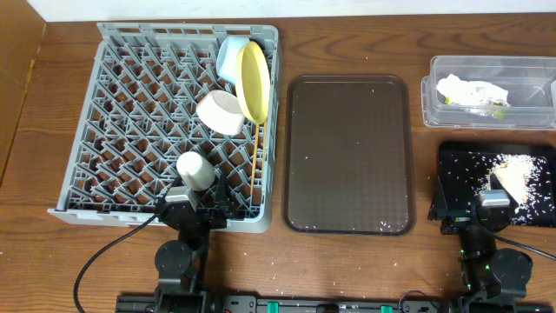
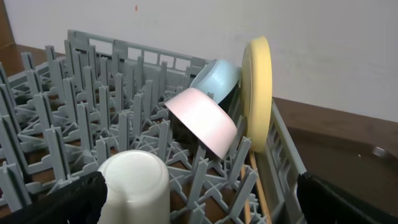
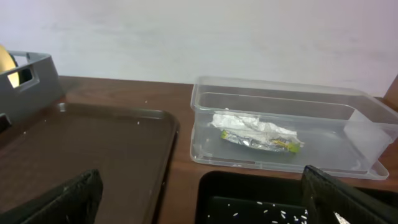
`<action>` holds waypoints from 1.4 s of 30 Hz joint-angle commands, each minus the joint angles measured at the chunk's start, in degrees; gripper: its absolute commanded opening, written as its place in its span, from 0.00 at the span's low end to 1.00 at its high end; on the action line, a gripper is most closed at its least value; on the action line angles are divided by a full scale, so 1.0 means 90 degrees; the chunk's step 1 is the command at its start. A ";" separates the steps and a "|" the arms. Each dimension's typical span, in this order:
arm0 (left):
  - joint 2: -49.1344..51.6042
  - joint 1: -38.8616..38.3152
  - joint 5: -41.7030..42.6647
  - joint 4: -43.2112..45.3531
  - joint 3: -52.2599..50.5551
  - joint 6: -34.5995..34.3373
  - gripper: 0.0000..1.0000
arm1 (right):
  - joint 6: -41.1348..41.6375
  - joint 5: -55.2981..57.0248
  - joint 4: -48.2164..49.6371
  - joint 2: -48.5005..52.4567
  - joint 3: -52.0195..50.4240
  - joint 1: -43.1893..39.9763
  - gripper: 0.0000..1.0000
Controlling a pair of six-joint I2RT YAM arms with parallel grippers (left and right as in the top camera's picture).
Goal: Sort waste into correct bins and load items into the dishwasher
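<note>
Dish rack (image 1: 122, 130) left of tray (image 1: 347, 156); wrapper (image 1: 469, 91) in bin (image 1: 532, 111) right.

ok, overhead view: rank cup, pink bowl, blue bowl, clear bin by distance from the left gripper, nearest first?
From the left gripper:
1. cup: front of the rack, just ahead of the fingers.
2. pink bowl: mid-rack.
3. blue bowl: rack's back edge.
4. clear bin: far right, at the back.
</note>
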 commanded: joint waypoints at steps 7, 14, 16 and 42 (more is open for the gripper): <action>-0.0056 0.0019 0.0325 -0.0294 -0.0073 0.1375 0.98 | 0.0068 -0.0029 -0.0027 -0.0044 -0.0005 -0.0073 0.99; -0.0056 0.0007 0.0680 -0.0255 -0.0073 0.1542 0.98 | 0.0068 -0.0029 -0.0027 -0.0044 -0.0005 -0.0073 0.99; -0.0056 0.0007 0.0680 -0.0255 -0.0073 0.1542 0.98 | 0.0068 -0.0029 -0.0027 -0.0041 -0.0005 -0.0073 0.99; -0.0039 0.0007 0.0634 -0.0250 -0.0073 0.1537 0.98 | 0.0068 -0.0029 -0.0027 -0.0041 -0.0005 -0.0073 0.99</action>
